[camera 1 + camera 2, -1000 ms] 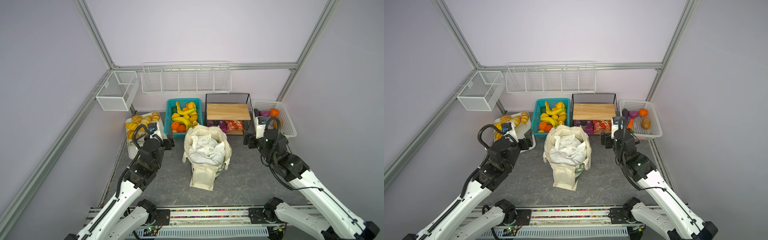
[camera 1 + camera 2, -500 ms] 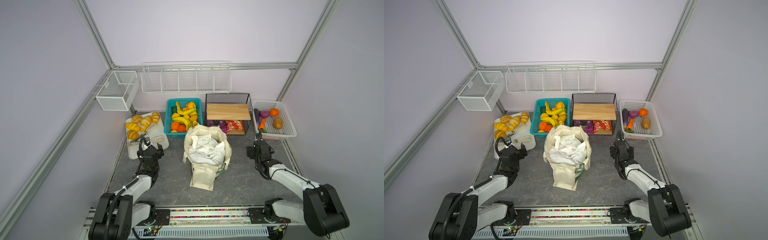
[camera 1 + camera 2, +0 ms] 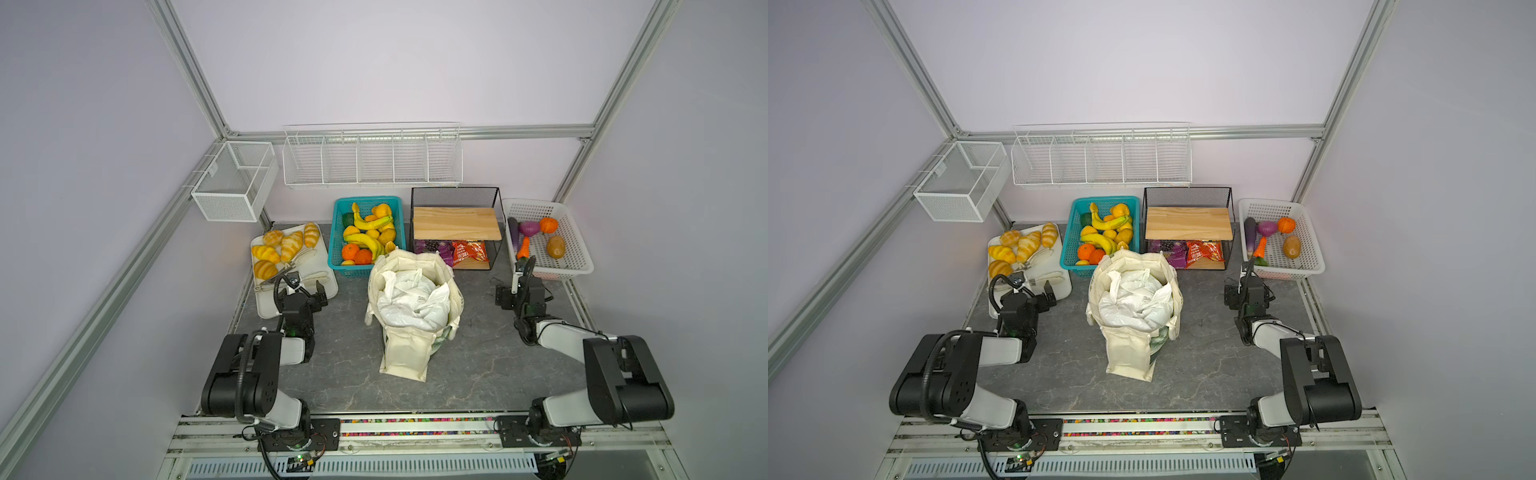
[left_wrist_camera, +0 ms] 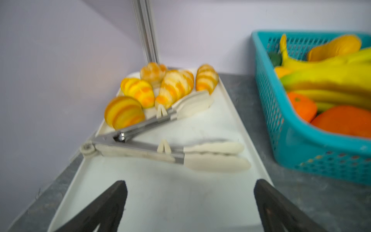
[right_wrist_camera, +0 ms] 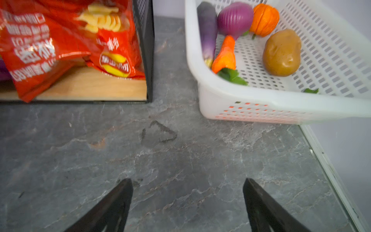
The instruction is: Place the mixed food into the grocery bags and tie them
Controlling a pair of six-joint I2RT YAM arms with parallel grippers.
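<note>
The cream canvas tote (image 3: 405,357) stands mid-table with the white plastic bag (image 3: 409,303) bunched inside it. At the tote's nine o'clock the left gripper (image 4: 190,181) gapes empty over the white tray (image 4: 220,124). At its three o'clock the right gripper (image 5: 187,180) is spread wide and empty above the grey tabletop (image 5: 180,150).

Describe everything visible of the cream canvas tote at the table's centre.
The cream canvas tote appears to stand upright in the middle of the grey table, mouth open upward, its soft cloth walls slumped and creased. A crumpled white plastic bag fills the opening. A patch of green print shows low on one side. Its far rim sits just in front of the teal basket; contact cannot be told. The left gripper and right gripper are open and well clear of it.
</note>
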